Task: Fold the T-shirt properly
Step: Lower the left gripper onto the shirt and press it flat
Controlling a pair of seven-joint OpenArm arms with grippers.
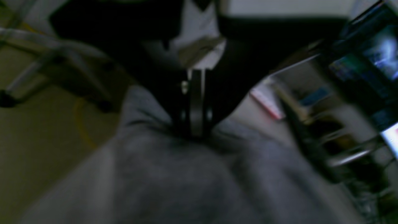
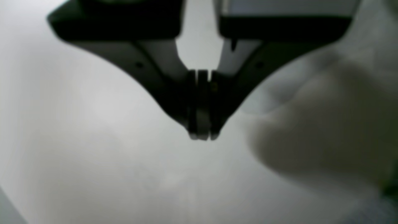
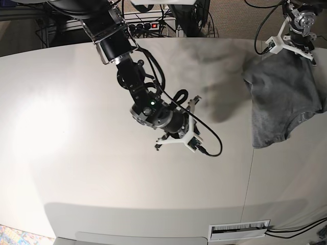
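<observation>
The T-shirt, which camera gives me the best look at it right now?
The base view: it shows most of the T-shirt, held at one end by the left gripper at the table's far edge. The left wrist view shows only blurred grey cloth at the shut jaws. The right wrist view is too blurred to tell.

I see a plain heather-grey T-shirt (image 3: pixel 283 97). The desk (image 3: pixel 76 153) is off-white. My right end effector (image 3: pixel 176 140) is black with white fittings.

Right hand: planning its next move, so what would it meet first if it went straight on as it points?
Probably the bare white table; the closed right hand holds nothing, though depth is unclear.
</observation>
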